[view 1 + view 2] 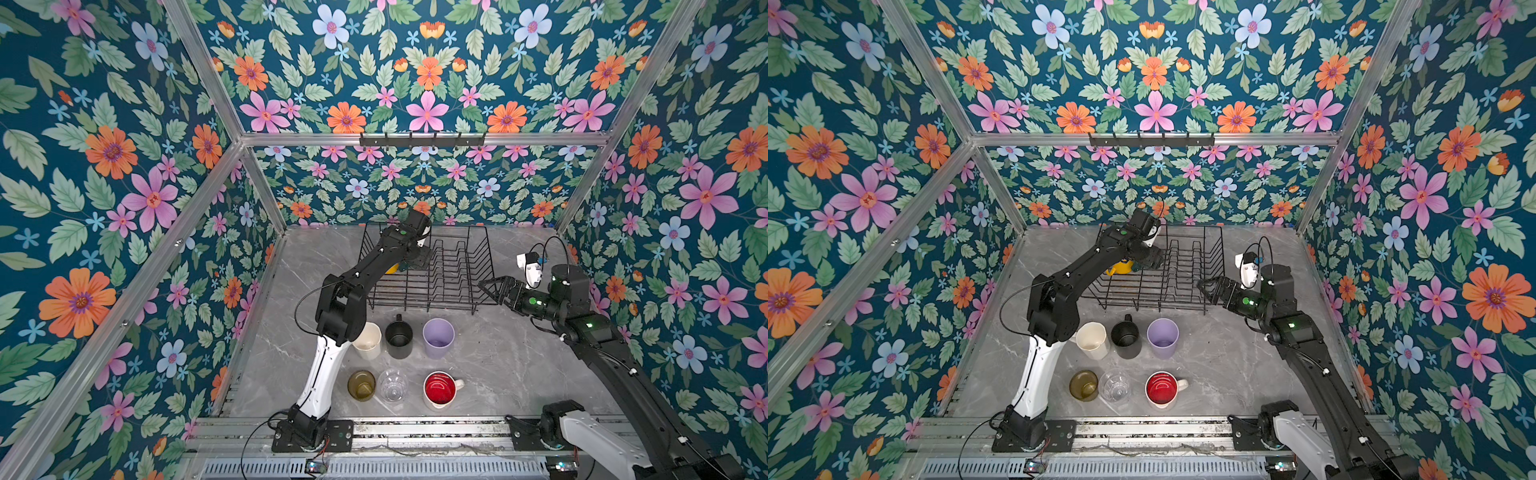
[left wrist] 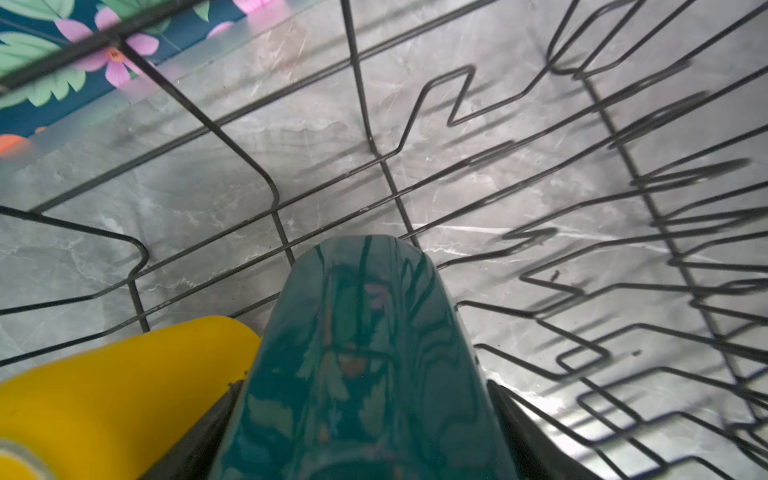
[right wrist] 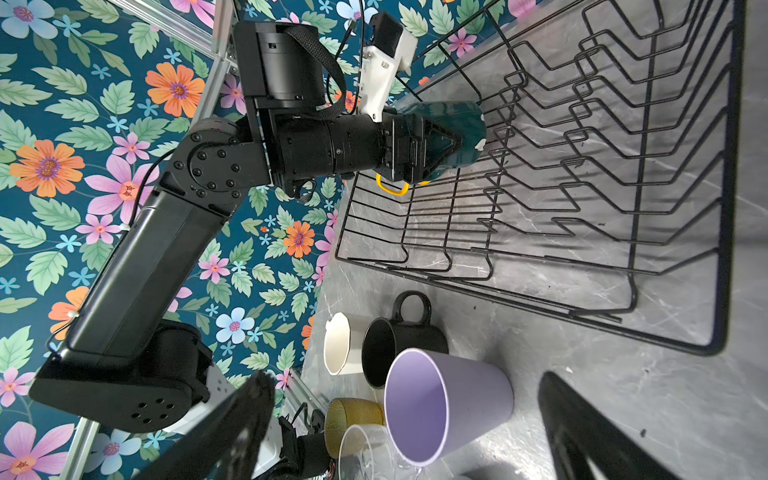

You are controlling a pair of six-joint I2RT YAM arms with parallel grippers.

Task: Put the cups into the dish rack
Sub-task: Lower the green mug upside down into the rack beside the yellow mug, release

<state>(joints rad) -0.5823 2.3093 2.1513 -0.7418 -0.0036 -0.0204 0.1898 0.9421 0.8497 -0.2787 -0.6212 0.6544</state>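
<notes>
**Glaze against wire: teal mug [image 2: 365, 353] low in the dish rack [image 1: 482, 257]**

Left gripper [image 3: 451, 141] is clamped across the mug's barrel, one jaw on each flank. The mug hangs between them, inside the rack and over its floor wires. Just beside those jaws sits the yellow mug [image 2: 124, 386], already in the rack; whether the two mugs touch, I cannot tell.

That teal surface mirrors the wallpaper. I read it as glazed ceramic: stiff, fairly weighty, slick under the jaws, and likely to chip on wire or on its yellow neighbour. A wide hold across the body looks right, and the handle is hidden here.

Right gripper [image 1: 490, 293] gapes empty at the rack's end, well apart from the left jaws.

Waiting on the worktop [image 1: 498, 365], in front of the rack:
- cream mug [image 1: 368, 340]
- black mug [image 1: 399, 336]
- lilac tumbler [image 1: 438, 336], probably light, to be gripped around its wall
- olive-amber glass [image 1: 360, 384]
- clear glass [image 1: 392, 384], surely the most fragile
- red-inside white mug [image 1: 439, 388]
</notes>
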